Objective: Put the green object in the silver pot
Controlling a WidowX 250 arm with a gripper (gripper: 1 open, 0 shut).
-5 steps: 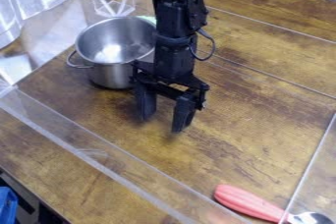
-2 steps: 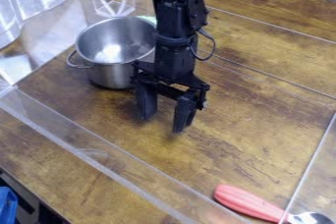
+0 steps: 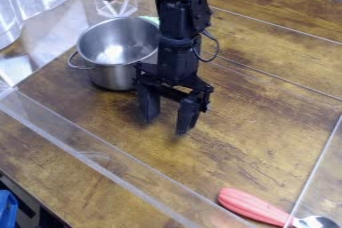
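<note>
In the camera view, your gripper (image 3: 167,114) is hanging in the upper middle of the frame, fingers pointing down over the wooden table (image 3: 247,127). Its two dark fingers are standing apart, with a modest gap between them; you are seeing nothing held there. The silver pot (image 3: 118,47) is sitting in the upper left, just left of the arm, which is partly covering its right side. A red-handled spoon (image 3: 257,207) is lying at the lower right, well apart from your gripper, its metal end pointing toward the corner.
</note>
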